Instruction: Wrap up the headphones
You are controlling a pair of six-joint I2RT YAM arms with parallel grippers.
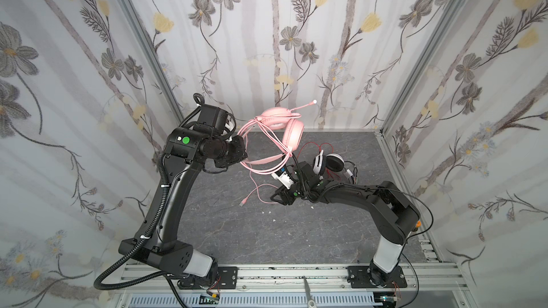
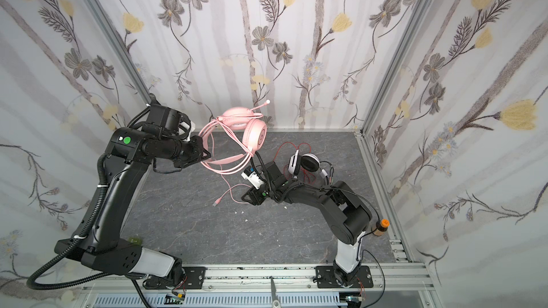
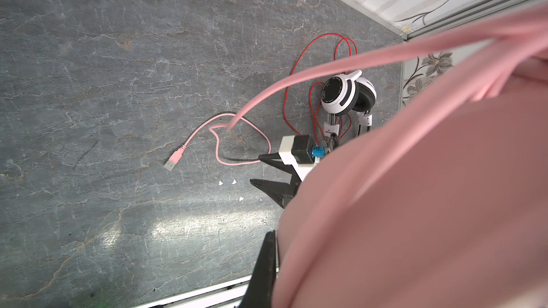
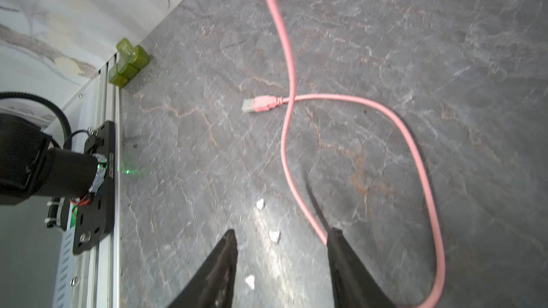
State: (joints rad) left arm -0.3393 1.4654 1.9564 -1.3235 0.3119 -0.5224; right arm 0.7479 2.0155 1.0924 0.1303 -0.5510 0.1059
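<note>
While left fingers (image 3: pixel 265 262) clamp the pink headset (image 1: pixel 292 134), right fingers (image 4: pixel 219 268) gape

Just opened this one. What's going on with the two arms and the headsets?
The left gripper is shut on the headband of the pink headset, holding it above the table. Part of its pink cord is looped around the headband. The rest hangs to the table and ends in a USB plug. The right gripper sits low over that loose end, jaws open, gripping nothing. The white-and-black headset lies further back, its red cord loose.
</note>
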